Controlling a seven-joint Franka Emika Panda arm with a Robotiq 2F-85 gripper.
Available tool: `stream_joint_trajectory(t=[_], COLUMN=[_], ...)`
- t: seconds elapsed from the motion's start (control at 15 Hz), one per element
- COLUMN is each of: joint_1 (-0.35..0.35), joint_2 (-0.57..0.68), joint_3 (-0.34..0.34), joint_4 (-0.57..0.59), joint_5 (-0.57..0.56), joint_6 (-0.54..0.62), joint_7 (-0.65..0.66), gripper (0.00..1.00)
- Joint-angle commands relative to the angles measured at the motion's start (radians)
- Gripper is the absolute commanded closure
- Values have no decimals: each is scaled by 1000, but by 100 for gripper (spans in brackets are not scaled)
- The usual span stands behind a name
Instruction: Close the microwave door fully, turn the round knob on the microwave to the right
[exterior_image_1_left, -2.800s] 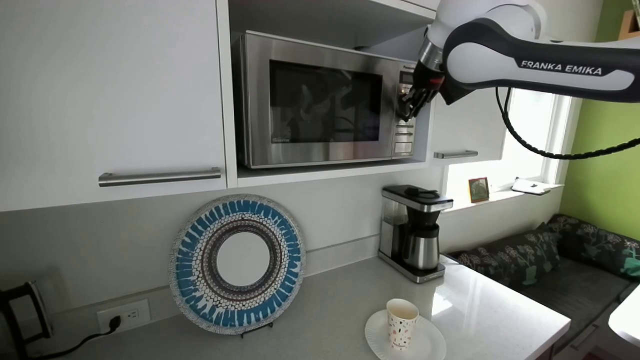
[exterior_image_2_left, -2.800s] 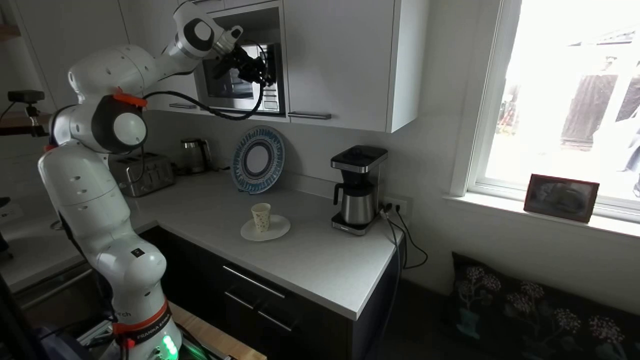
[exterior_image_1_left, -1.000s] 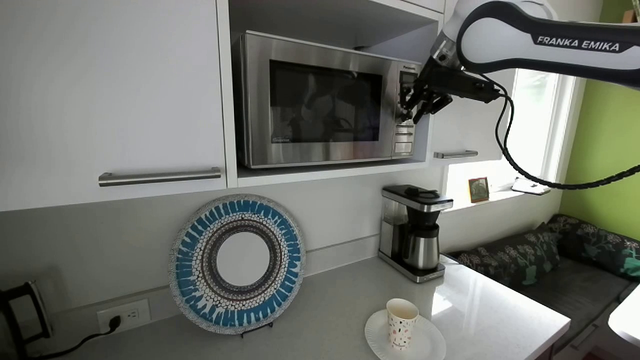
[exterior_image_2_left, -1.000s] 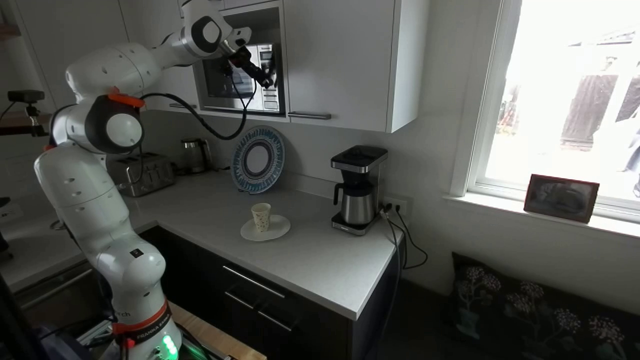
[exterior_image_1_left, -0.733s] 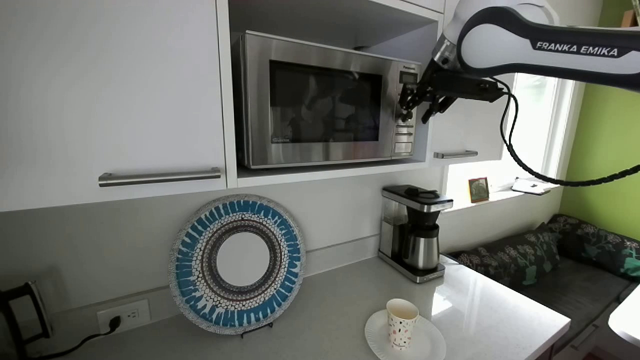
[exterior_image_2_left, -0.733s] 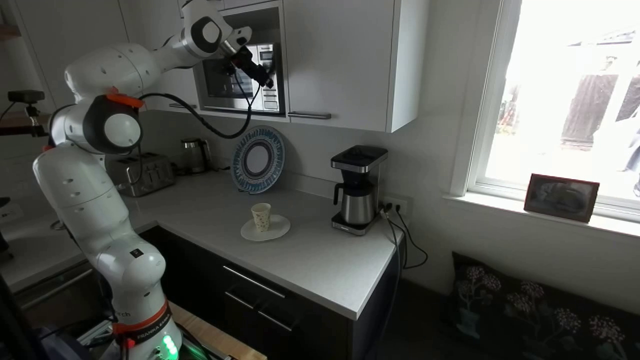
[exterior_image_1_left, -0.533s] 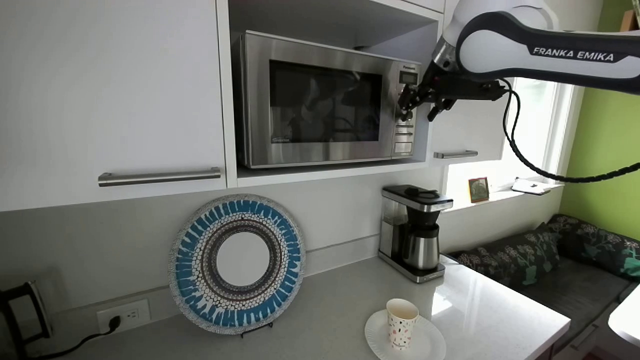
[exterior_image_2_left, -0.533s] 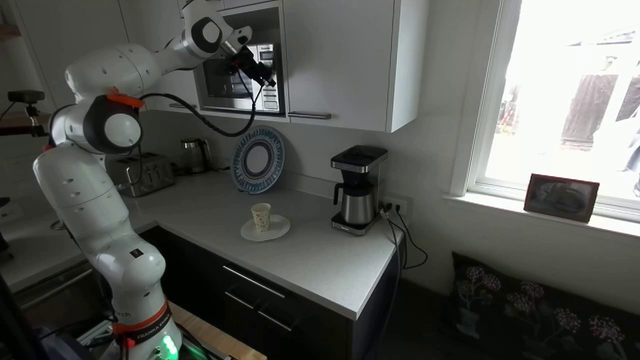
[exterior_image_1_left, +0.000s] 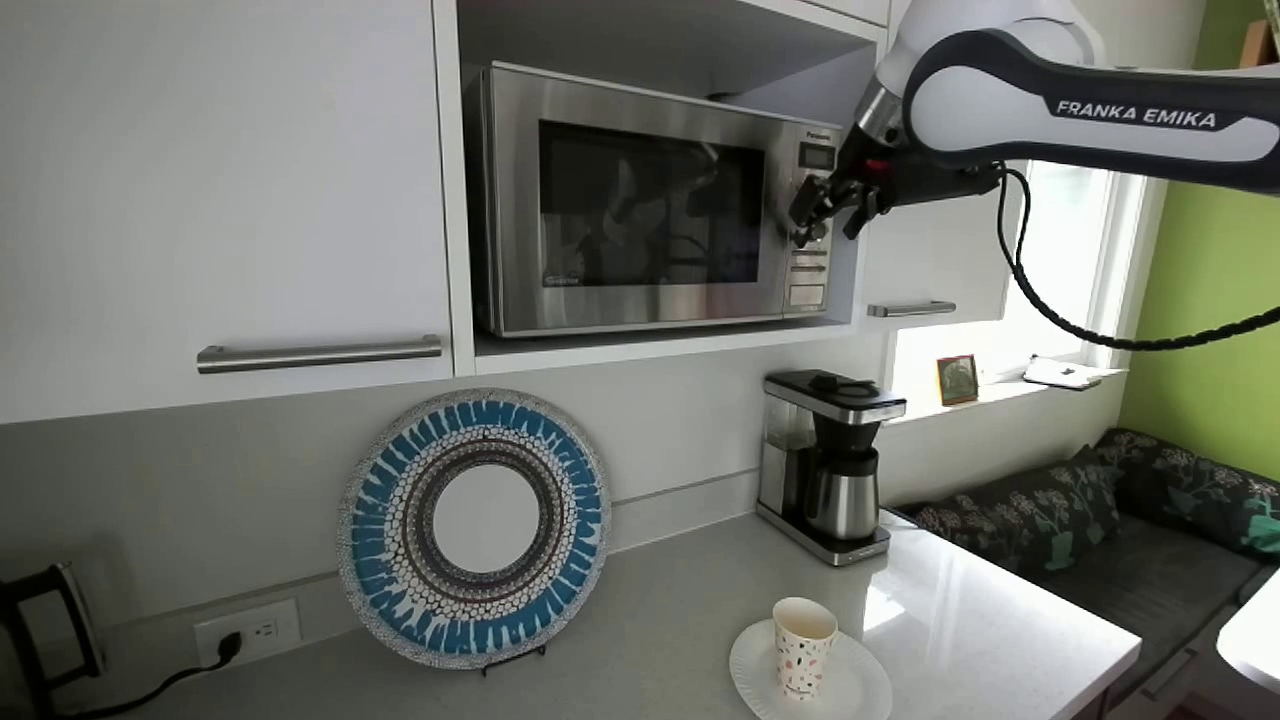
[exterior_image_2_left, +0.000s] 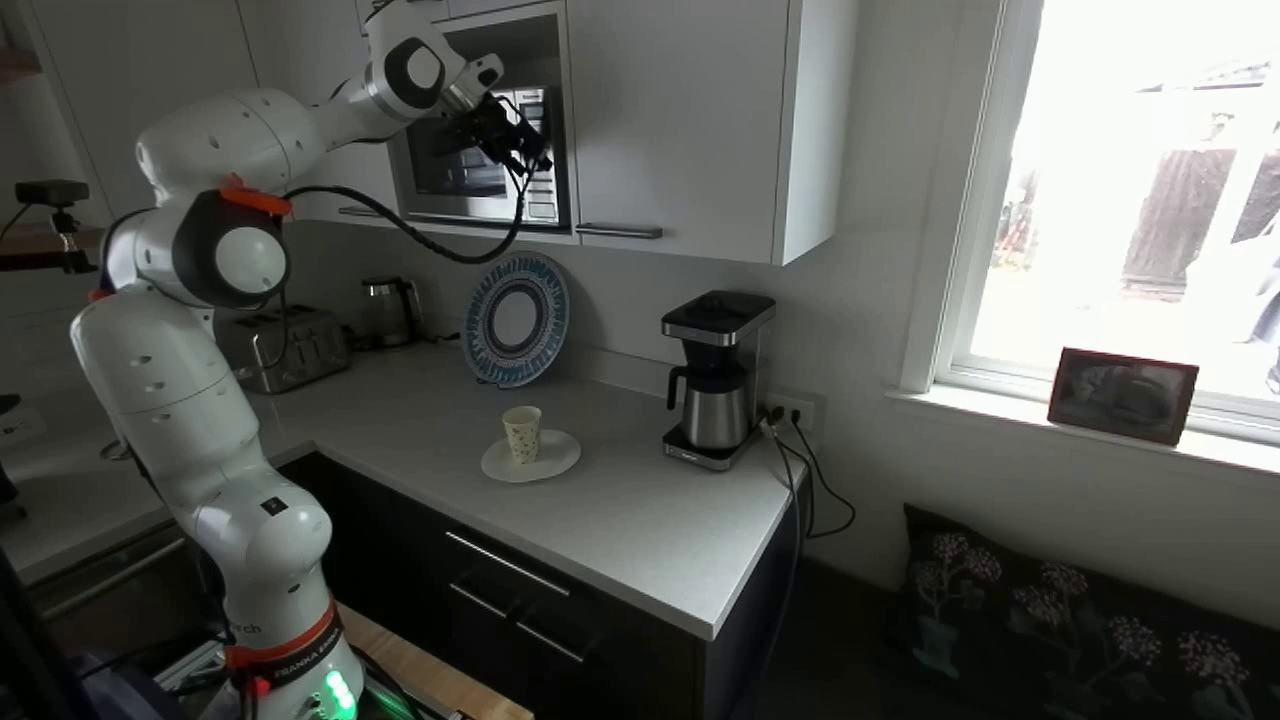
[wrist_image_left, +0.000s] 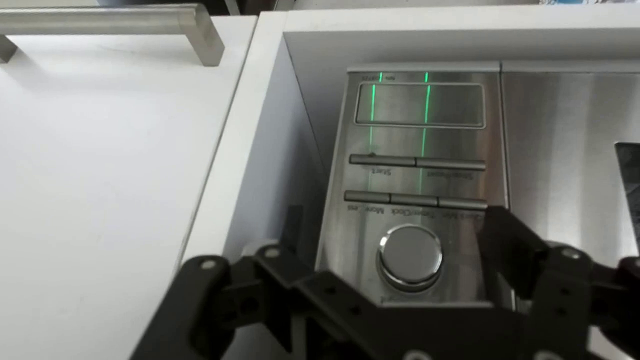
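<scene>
The silver microwave (exterior_image_1_left: 640, 310) sits in a raised cabinet niche. Its door (exterior_image_1_left: 650, 205) looks closed, level with the control panel. In the wrist view, which stands upside down, the round knob (wrist_image_left: 410, 254) shows whole below the button rows. My gripper (wrist_image_left: 397, 225) is open, one dark finger on each side of the knob, with a gap on both sides. How far the fingertips are from the panel surface I cannot tell. In both exterior views the gripper (exterior_image_1_left: 825, 230) is at the control panel and covers part of it.
The white niche wall (wrist_image_left: 265, 165) runs close beside one finger in the wrist view, and a cabinet handle (wrist_image_left: 100, 21) sticks out past it. Below stand a coffee maker (exterior_image_1_left: 840, 480), a paper cup (exterior_image_1_left: 803, 650) on a plate, and a decorative round plate (exterior_image_1_left: 487, 518).
Over the last second the jaws have spread apart around the knob. The wrist has rotated, its cable swinging along, and the gripper has shifted slightly. The microwave has not moved.
</scene>
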Motion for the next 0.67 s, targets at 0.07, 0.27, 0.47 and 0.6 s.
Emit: stream_joint_trajectory(t=[0.07, 0.27, 0.47, 0.6], joint_1=[9, 9, 6, 3], joint_2=[19, 28, 33, 37], joint_3=[7, 14, 17, 18], joint_4=[25, 36, 43, 48], joint_5=[-9, -18, -34, -46], joint_6=[16, 24, 32, 40], joint_7=[-86, -131, -178, -203], gripper=[37, 64, 59, 40])
